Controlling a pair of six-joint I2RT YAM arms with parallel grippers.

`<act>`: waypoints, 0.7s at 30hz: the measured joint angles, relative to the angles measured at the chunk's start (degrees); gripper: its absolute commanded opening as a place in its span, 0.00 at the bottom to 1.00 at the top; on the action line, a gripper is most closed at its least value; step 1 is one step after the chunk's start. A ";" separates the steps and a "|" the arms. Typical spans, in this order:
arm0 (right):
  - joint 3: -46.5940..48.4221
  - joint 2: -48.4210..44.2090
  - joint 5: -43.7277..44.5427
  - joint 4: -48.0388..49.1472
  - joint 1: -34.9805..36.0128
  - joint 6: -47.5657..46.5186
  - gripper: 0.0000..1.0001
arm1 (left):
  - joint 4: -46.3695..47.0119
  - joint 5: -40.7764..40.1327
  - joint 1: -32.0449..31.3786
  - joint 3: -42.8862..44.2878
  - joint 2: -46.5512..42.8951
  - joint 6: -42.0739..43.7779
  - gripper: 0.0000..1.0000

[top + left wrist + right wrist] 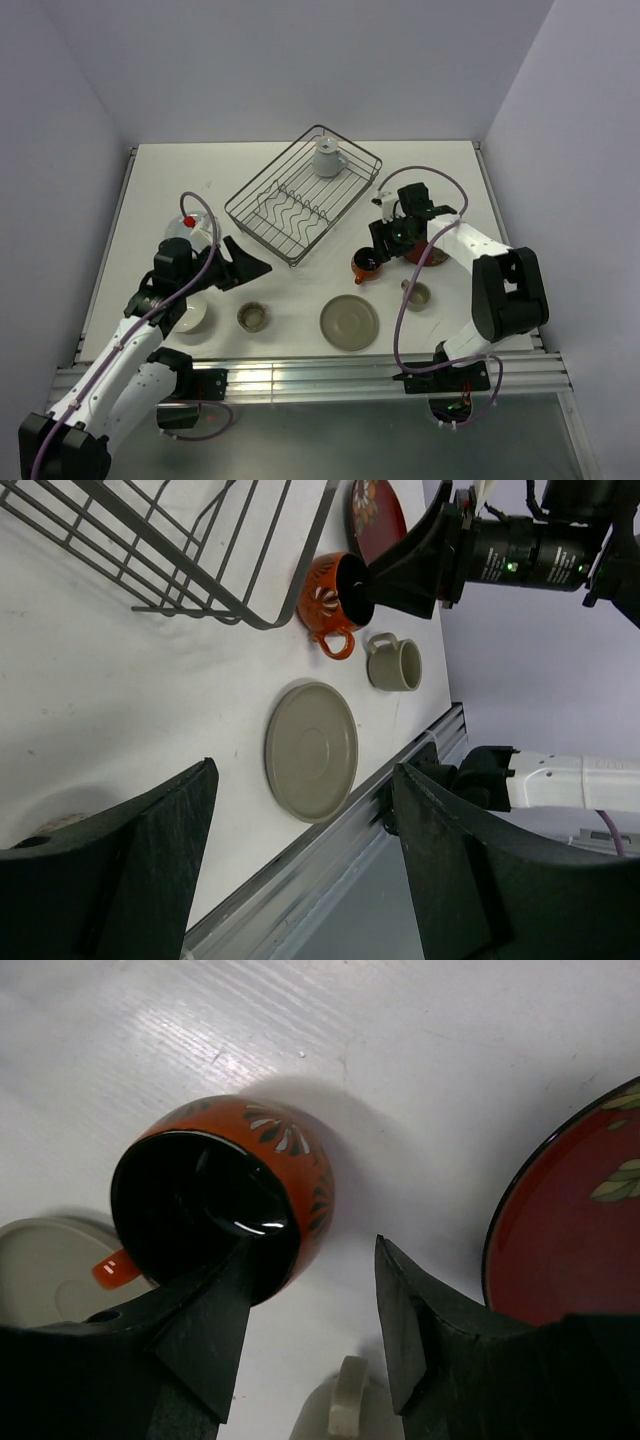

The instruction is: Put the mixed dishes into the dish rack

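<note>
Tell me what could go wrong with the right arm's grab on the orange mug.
1. The right gripper straddles the wall of the orange mug, and its outer finger is not yet touching. Closing may push or tip the mug instead of pinching it.
2. The red plate lies close to the outer finger and may get bumped.
3. The small beige cup stands just beside the mug, so lifting could knock it.

Orange-red mug [225, 1185] — glossy glazed ceramic, shiny black inside; dish rack [300, 212] — dark metal wire; olive-grey plate [311, 750] matt.
</note>
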 measured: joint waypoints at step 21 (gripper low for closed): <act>2.19 5.25 5.18 3.91 4.15 -7.10 0.34 | 2.99 -2.47 -3.65 0.02 4.17 -0.04 0.76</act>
